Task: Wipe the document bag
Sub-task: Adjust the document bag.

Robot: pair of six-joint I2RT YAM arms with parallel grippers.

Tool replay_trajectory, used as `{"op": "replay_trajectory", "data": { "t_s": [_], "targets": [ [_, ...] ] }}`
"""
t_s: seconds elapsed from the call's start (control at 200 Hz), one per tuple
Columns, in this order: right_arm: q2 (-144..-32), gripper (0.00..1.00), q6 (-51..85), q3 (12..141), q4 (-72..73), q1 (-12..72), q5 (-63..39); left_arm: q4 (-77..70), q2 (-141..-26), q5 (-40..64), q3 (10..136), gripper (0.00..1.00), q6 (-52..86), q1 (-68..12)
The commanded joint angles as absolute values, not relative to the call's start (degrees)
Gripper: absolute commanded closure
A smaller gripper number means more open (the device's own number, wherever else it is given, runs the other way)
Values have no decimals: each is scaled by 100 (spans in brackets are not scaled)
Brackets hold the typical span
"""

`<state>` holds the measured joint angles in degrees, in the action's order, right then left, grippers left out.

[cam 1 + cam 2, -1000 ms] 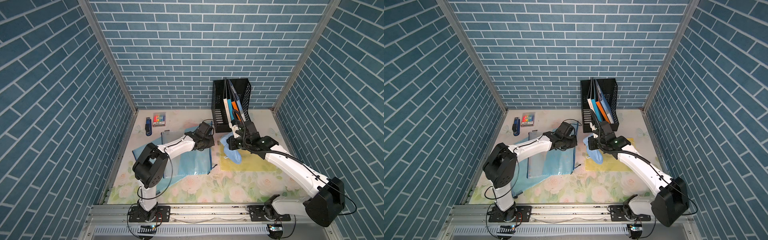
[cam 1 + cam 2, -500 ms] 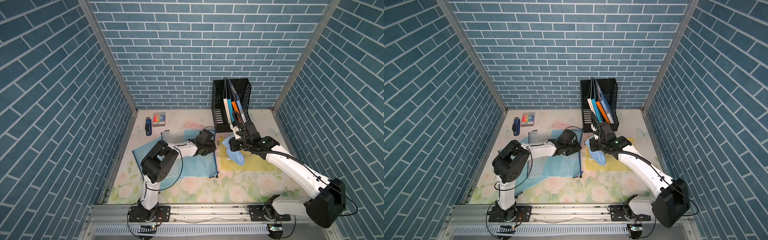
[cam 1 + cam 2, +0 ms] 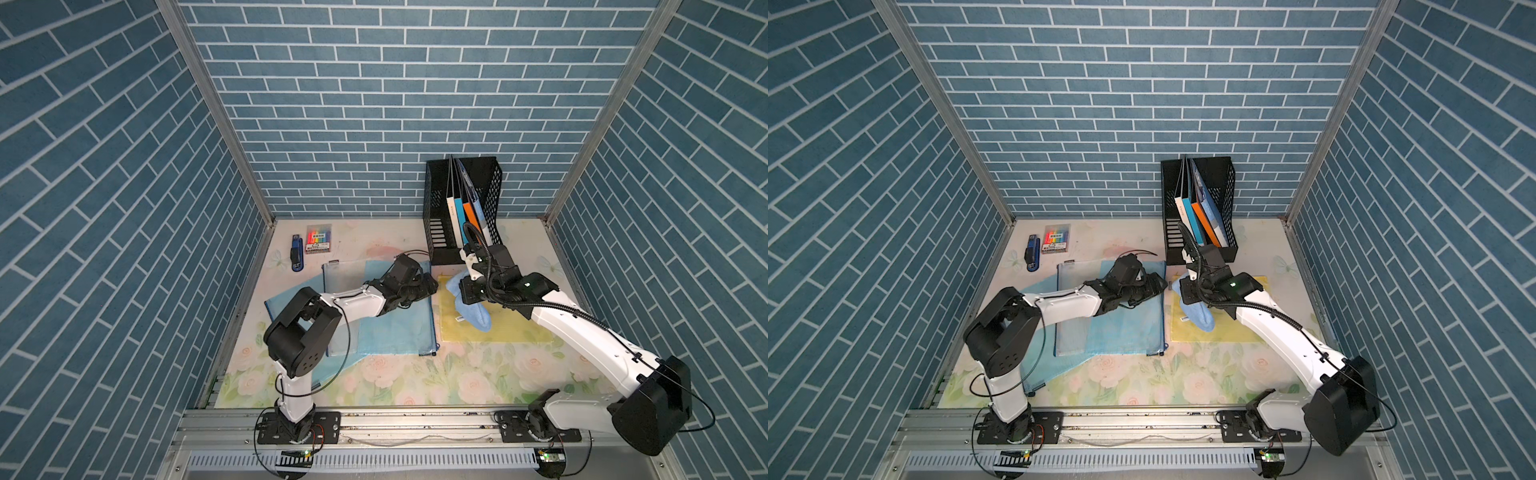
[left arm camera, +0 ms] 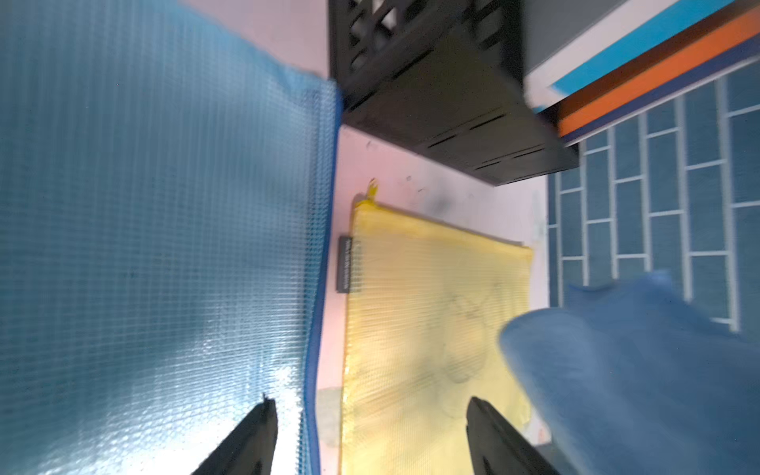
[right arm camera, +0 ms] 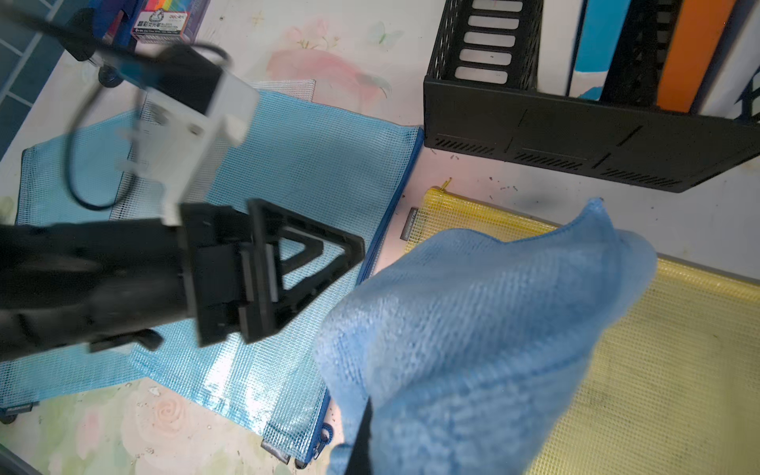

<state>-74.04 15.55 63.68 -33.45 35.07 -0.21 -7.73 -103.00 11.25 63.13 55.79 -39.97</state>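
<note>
**Item:** yellow document bag (image 3: 511, 328), judged to be the one to wipe.
**Location:** flat on the floral worktop (image 3: 415, 386), at 3 o'clock from its centre, with the zip edge toward 12 o'clock.
**Handling (judged):** thin mesh plastic that is light, limp and slick. It will likely slide or ruck under a stroke, so pin a corner or the zip edge and do not lift it.
**Tool:** blue cloth (image 3: 471, 309), soft. It hangs from the right gripper (image 3: 464, 291), whose jaws are clenched on it, over the bag's 10 o'clock corner. Whether it touches the bag cannot be told.
**Second arm:** the left gripper (image 4: 370, 411) has its jaws released with nothing between them. It is poised over the strip between the yellow bag and the blue document bag (image 3: 395, 328).
**Surroundings:**
- The blue document bag lies at 9 o'clock, just beside the yellow one, on top of other mesh bags.
- The black file rack (image 3: 440, 232) stands at 1 o'clock, near the yellow bag's far edge, and limits strokes toward 12 o'clock.
- The marker pack (image 3: 318, 240) and a small blue item (image 3: 296, 257) lie at 11 o'clock, well apart.

**Obstruction:** the two grippers are near each other.
</note>
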Motion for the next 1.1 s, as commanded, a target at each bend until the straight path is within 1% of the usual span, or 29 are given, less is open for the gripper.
{"op": "replay_trajectory", "data": {
  "t_s": [0.0, 0.115, 0.25, 0.345, 0.455, 0.6, 0.615, 0.736, 0.876, 1.096],
  "targets": [
    [-7479, 93, 1280, 6741, -3643, 3527, -34, -729, -9597, 1012, 5947, 22, 5191, -3649],
    [-7672, 93, 1139, 7033, -3799, 3763, 33, -425, -8857, 1143, 5339, 21, 4957, -3061],
    [-8171, 93, 982, 7432, -3825, 4200, -108, -503, -8297, 1891, 4443, 20, 4779, -2233],
    [-8565, 93, 923, 7591, -3660, 4481, -192, -189, -8180, 2028, 4218, 18, 4378, -1865],
    [-8953, 93, 1017, 7613, -3371, 4579, -375, 88, -8253, 2194, 4080, 18, 4025, -1491],
    [-9422, 93, 1046, 7436, -3042, 4597, -479, 132, -8256, 2229, 3872, 16, 3735, -1144],
    [-9487, 93, 1038, 7429, -3047, 4601, -632, 118, -8265, 2251, 3854, 16, 3711, -1109],
    [-9959, 94, 1116, 7357, -3088, 4596, -884, -307, -8425, 2764, 3618, 13, 3766, -808],
    [-10289, 93, 1276, 7148, -2980, 4579, -922, -307, -8783, 2840, 3725, 13, 3547, -800],
    [-10882, 94, 1397, 7252, -3199, 4530, -1176, -605, -9210, 3113, 3788, 12, 3590, -800]
  ]
}}
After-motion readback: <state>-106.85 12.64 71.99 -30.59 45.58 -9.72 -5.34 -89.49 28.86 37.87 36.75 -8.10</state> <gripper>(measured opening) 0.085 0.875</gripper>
